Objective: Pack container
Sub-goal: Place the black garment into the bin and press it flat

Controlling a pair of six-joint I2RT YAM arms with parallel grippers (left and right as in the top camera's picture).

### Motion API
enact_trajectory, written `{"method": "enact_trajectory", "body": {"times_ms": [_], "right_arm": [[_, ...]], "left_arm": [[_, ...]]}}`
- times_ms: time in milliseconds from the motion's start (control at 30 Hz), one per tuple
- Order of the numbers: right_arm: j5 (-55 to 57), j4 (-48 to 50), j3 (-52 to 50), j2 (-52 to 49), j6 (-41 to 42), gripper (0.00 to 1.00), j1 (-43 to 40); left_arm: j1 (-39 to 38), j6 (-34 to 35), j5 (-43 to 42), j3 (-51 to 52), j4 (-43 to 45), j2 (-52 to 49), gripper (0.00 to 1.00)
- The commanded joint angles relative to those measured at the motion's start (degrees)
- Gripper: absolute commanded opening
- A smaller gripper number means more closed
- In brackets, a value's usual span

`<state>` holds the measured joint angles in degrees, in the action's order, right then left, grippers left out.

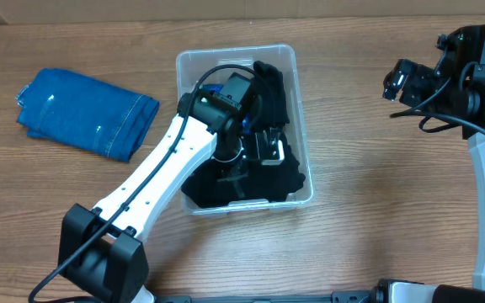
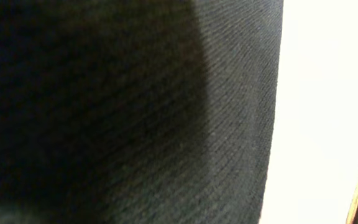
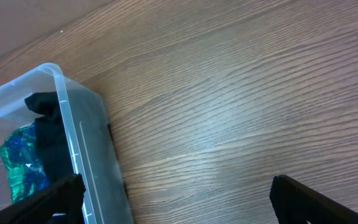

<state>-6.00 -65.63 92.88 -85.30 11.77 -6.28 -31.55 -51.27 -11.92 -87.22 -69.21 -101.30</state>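
Container (image 1: 236,52) sits mid-table (image 1: 377,210), black clothing (image 1: 278,94) inside. Left gripper (image 1: 262,150) is buried in that cloth, and its finger spread cannot be told. Right gripper (image 3: 176,186), at three o'clock from the container, hangs with fingers wide apart, holding nothing.

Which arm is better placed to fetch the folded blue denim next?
Left, probably. The left gripper is down in the container, on the black garment, and the folded denim lies on that arm's side of the table. The right gripper hangs open to the right of the container.
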Motion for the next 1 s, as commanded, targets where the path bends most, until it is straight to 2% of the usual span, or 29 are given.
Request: {"method": "enact_trajectory", "body": {"times_ms": [0, 133, 200, 267, 367, 400, 467, 500, 567, 633, 667, 767, 833, 967], "right_arm": [[-0.09, 0.04, 0.02, 0.42, 0.02, 1.0, 0.04], [-0.09, -0.28, 0.02, 0.42, 0.02, 1.0, 0.04], [-0.09, -0.28, 0.02, 0.42, 0.02, 1.0, 0.04], [-0.09, -0.28, 0.02, 0.42, 0.02, 1.0, 0.04], [-0.09, -0.26, 0.02, 0.42, 0.02, 1.0, 0.04], [-0.09, -0.26, 0.02, 0.42, 0.02, 1.0, 0.04], [-0.09, -0.2, 0.02, 0.42, 0.02, 1.0, 0.04], [-0.09, -0.15, 0.02, 0.42, 0.02, 1.0, 0.04], [-0.09, -0.15, 0.02, 0.42, 0.02, 1.0, 0.04], [-0.09, -0.13, 0.04, 0.42, 0.02, 1.0, 0.04], [-0.09, -0.11, 0.02, 0.42, 0.02, 1.0, 0.04], [-0.09, -0.13, 0.02, 0.42, 0.02, 1.0, 0.04], [-0.09, -0.31, 0.02, 0.42, 0.02, 1.0, 0.04], [-0.09, -0.59, 0.02, 0.42, 0.02, 1.0, 0.04]], "left_arm": [[-0.33, 1.2, 2.08, 0.59, 3.39, 0.24, 1.0], [0.37, 13.03, 13.51, -1.01, 8.83, 0.35, 1.0], [0.39, 17.9, 15.1, -4.46, 8.85, 0.98, 1.0], [0.37, 20.94, 15.13, -9.03, 7.13, 2.05, 1.0], [0.35, 29.16, 13.92, -13.07, 3.8, 4.0, 1.0], [0.37, 29.88, 12.39, -13.07, 3.02, 4.39, 1.0], [0.37, 31.63, 3.5, -12.48, 1.7, 3.93, 1.0], [0.35, 33.64, 1.16, -11.65, 1.9, 3.45, 0.95], [0.35, 38.88, -0.24, -10.08, 1.97, 2.03, 0.73], [0.33, 48.26, -1.4, -5.66, 2.75, -1.18, 0.38], [0.31, 49.62, -3.04, -3.65, 3.37, -2.91, 0.35], [0.13, 50.66, -4.2, -0.13, 4.68, -7.74, 0.39], [0.15, 50.62, -3.76, 0.76, 5.55, -14.34, 0.41], [0.13, 49.94, -2.47, -0.46, 6.64, -16.63, 0.5]]}}
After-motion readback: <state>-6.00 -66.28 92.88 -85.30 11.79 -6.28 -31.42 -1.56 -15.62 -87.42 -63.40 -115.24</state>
